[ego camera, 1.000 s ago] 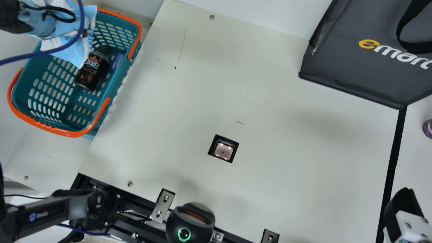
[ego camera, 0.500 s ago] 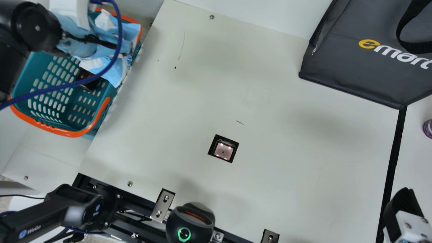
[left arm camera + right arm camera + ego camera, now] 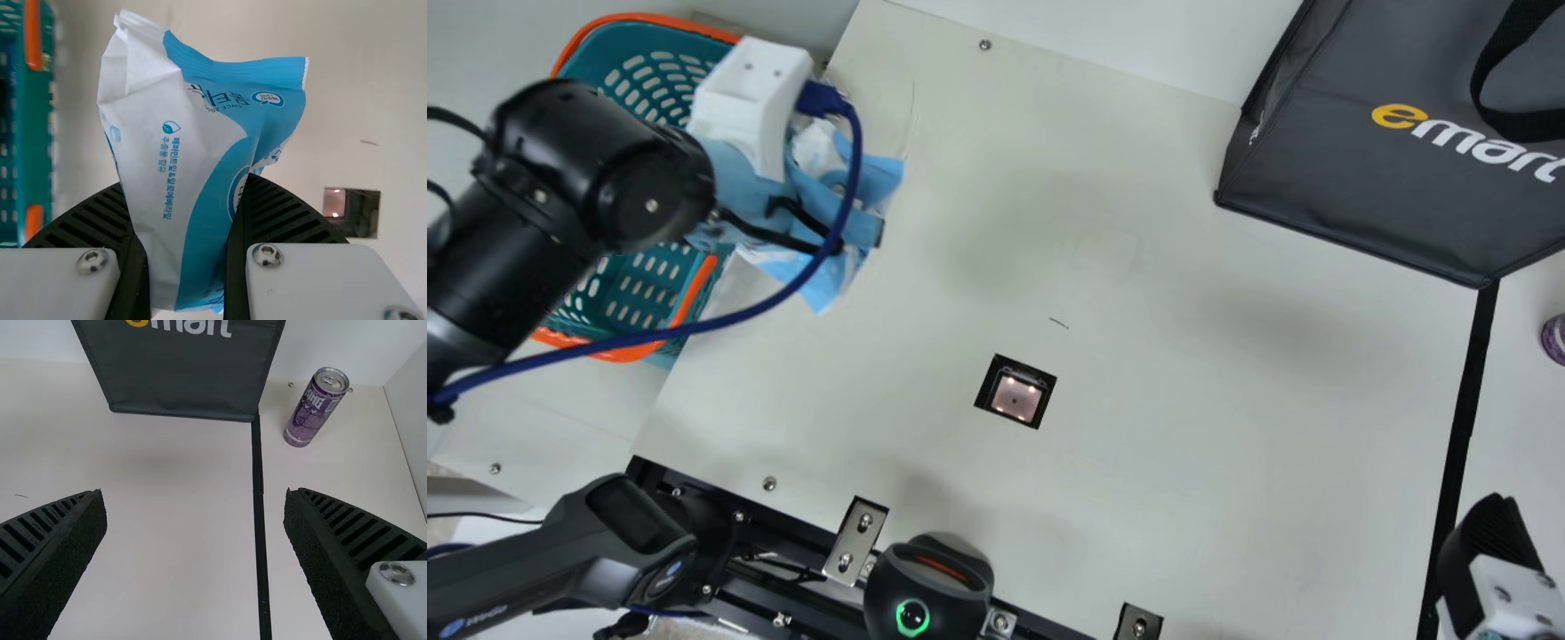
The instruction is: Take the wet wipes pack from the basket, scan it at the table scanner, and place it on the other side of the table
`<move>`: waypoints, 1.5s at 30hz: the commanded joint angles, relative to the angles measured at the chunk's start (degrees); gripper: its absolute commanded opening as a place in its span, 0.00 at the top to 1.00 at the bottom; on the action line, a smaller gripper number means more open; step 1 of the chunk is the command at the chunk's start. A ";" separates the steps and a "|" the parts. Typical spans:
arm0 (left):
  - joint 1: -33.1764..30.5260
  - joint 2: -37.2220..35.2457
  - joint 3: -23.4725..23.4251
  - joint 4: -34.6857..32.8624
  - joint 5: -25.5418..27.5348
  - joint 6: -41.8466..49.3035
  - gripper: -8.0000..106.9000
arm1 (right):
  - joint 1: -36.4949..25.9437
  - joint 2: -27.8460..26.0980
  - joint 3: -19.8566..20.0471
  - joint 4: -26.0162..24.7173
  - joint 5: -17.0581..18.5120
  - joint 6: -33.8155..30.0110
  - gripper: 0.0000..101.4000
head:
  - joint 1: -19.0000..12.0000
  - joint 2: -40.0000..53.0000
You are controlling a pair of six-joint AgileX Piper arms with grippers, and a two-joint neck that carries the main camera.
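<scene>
My left gripper [image 3: 814, 196] pinching wipes pack [image 3: 180, 147], over table [image 3: 1183, 427] near basket [image 3: 699, 286]. My right gripper [image 3: 1494, 524] spread, near black strip [image 3: 1458, 444].

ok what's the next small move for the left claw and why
I'd probably ease the wipes pack across towards the scanner window: the left claw has it gripped, it hangs over the table beside the basket, and the window sits uncovered off to one side.
</scene>
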 commanded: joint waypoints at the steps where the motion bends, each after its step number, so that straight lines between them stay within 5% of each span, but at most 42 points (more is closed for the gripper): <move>1: -4.44 0.06 0.44 0.20 -0.15 -3.12 1.00 | 0.00 0.00 0.00 0.00 0.00 0.00 0.06 | -1.66 0.14; 22: -24.51 6.31 3.38 -0.35 -3.58 -26.73 1.00 | 0.00 0.00 0.00 0.00 0.00 0.00 0.06 | -1.66 0.14; 45: -31.16 14.66 7.41 0.07 -13.48 -41.30 1.00 | 0.00 0.00 0.00 0.00 0.00 0.00 0.06 | -1.66 0.14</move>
